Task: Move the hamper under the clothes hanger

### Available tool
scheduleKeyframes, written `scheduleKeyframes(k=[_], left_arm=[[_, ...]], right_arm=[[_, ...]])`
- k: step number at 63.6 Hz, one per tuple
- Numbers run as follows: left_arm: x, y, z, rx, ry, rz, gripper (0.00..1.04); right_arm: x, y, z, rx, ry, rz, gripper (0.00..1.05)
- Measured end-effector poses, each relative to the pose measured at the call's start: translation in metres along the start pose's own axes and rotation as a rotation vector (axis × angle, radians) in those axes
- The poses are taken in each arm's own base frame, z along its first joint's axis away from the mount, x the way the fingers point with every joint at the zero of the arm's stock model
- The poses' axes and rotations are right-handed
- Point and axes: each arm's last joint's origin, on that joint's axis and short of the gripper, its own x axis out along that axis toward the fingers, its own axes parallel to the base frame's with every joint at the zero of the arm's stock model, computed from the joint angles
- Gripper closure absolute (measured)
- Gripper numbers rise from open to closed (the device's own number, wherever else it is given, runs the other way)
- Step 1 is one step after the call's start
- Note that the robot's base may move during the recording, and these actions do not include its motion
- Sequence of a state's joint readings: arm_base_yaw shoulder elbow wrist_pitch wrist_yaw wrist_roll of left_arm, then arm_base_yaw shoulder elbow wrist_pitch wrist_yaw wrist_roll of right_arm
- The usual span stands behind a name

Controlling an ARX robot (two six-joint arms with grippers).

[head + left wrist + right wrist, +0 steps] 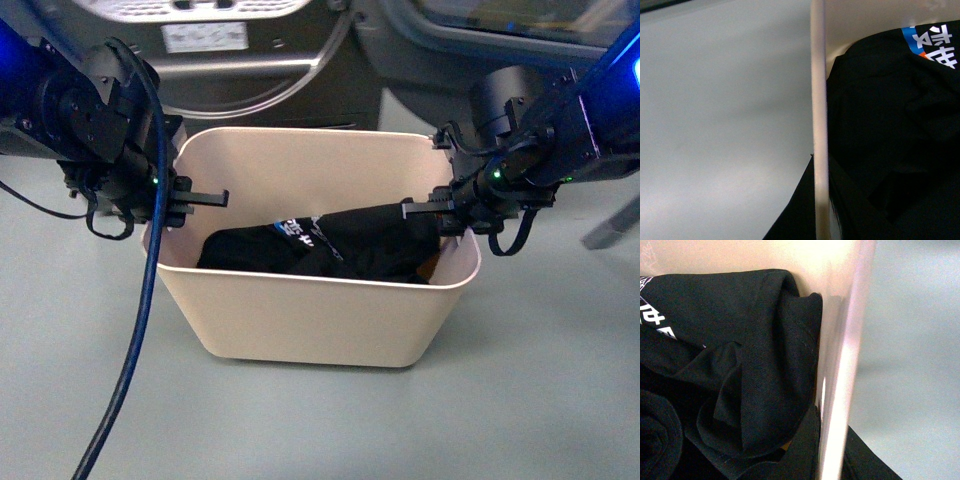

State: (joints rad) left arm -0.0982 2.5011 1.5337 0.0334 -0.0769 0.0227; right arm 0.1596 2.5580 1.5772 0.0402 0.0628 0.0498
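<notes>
The beige hamper (310,320) stands on the grey floor in the middle of the front view, with black clothes (340,245) bearing a blue and white print inside it. My left gripper (182,200) is shut on the rim of its left short side. On the right short side my right gripper (447,210) is shut on the rim too. The left wrist view shows the rim (819,100) running between the dark fingers (792,215). The same holds in the right wrist view, where the rim (850,340) passes between the fingers (805,450). A grey slanted leg (612,228) at the right edge may belong to the clothes hanger; its bar is out of view.
A round washing machine door (250,60) stands close behind the hamper, and a second machine front (500,40) is at the back right. A blue cable (140,330) hangs from my left arm down across the floor at the front left.
</notes>
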Motion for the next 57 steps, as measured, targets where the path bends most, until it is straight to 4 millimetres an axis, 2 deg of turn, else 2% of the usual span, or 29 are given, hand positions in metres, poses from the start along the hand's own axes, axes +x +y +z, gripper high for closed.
scheduleKeyframes(k=[13, 35, 57], left_arm=[[-0.002, -0.017, 0.001, 0.027, -0.005, -0.032, 1.01], [-0.001, -0.007, 0.000, 0.012, -0.002, -0.010, 1.01], [-0.001, -0.007, 0.001, 0.012, -0.004, -0.011, 1.01]], right_arm=[[0.000, -0.019, 0.002, 0.020, -0.002, -0.033, 0.99], [-0.001, -0.009, 0.002, 0.000, -0.004, -0.016, 0.99], [-0.001, -0.010, 0.002, 0.003, -0.004, -0.018, 0.99]])
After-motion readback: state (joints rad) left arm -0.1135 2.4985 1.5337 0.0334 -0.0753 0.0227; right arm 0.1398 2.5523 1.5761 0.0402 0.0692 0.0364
